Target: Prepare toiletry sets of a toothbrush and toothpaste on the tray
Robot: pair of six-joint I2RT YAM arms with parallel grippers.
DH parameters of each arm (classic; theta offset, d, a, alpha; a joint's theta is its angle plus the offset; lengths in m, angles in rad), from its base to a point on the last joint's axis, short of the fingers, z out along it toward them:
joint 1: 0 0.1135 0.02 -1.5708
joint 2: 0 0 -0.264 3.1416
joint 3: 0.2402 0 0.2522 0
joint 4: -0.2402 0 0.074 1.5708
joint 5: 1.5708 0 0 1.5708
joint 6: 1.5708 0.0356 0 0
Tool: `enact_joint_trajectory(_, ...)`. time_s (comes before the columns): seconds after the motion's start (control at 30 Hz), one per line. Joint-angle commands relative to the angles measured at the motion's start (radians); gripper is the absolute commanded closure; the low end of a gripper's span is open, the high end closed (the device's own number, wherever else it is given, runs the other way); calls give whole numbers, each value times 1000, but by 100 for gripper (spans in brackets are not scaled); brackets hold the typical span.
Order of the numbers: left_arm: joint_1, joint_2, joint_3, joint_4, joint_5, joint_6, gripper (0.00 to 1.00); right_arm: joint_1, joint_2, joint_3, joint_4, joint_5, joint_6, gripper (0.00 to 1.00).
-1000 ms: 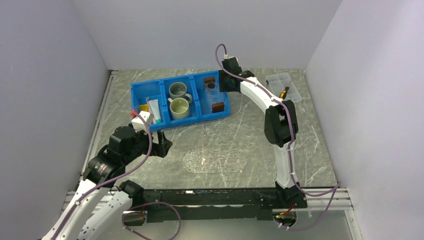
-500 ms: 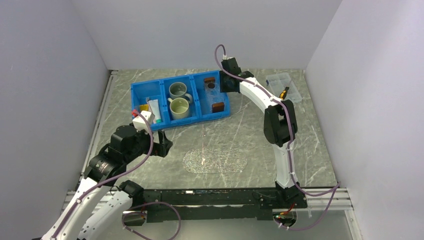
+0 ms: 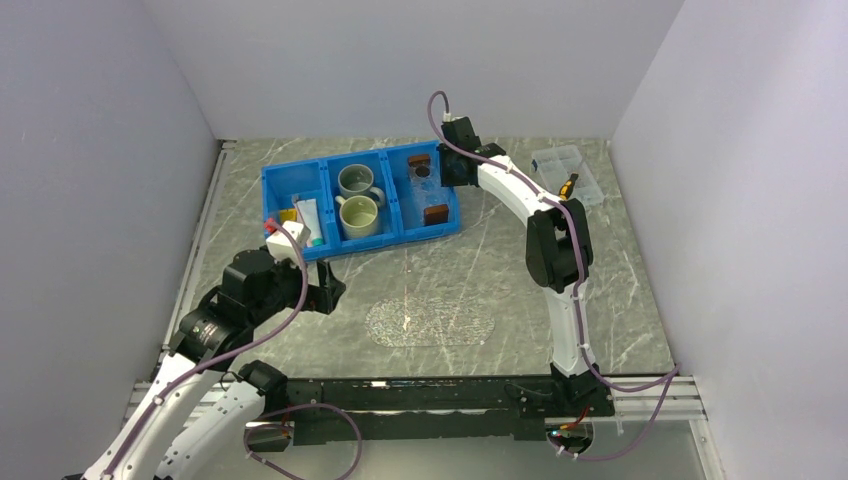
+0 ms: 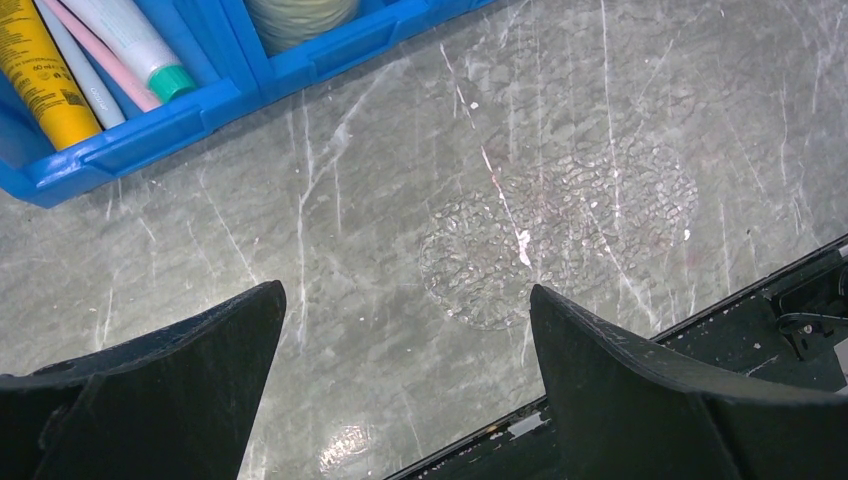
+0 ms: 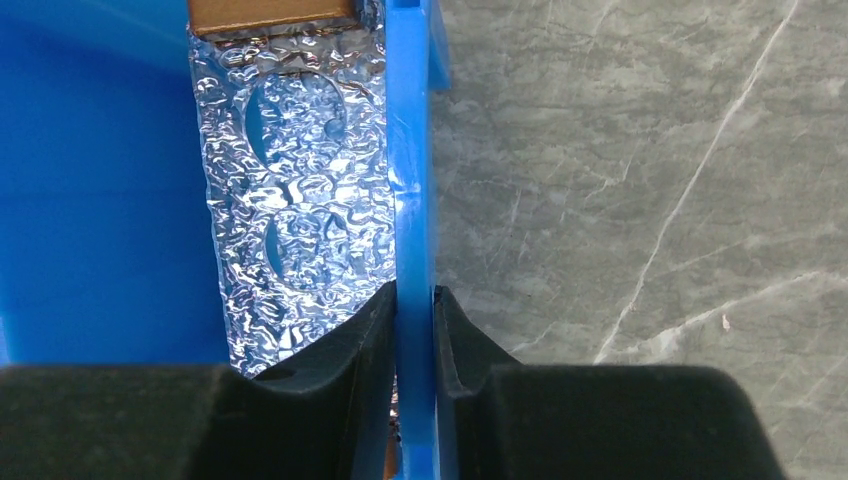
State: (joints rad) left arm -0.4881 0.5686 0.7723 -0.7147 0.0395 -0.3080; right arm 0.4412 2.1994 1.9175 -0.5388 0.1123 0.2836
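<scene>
The top camera hangs high behind the arm bases and looks down over the whole table (image 3: 500, 280) from far. The left wrist camera looks down from near at the blue bin (image 3: 395, 239), at its near left corner. The right wrist camera sits very close above its right wall, beside the tray (image 5: 300, 200). All three share this bin.

the right tool (image 5: 415, 298) has pinched shut onto the side wall of the blue bin (image 5: 408, 150)
</scene>
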Motion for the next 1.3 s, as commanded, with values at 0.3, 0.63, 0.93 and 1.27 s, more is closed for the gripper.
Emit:
enact_joint_trajectory(0.3,-1,22,3,34,-6,12,1,-12,14,41,-7,25,-5,100)
enact_joint_trajectory(0.63,-1,27,5,32,-13,10,1,-72,-74,-82,29,5,29,100)
enact_joint_trajectory(0.93,6,28,5,34,-9,12,1,-102,-182,-247,74,-3,12,100)
enact_joint_trajectory(1.27,10,6,2,35,-5,9,1,-122,-304,-391,89,24,-47,100)
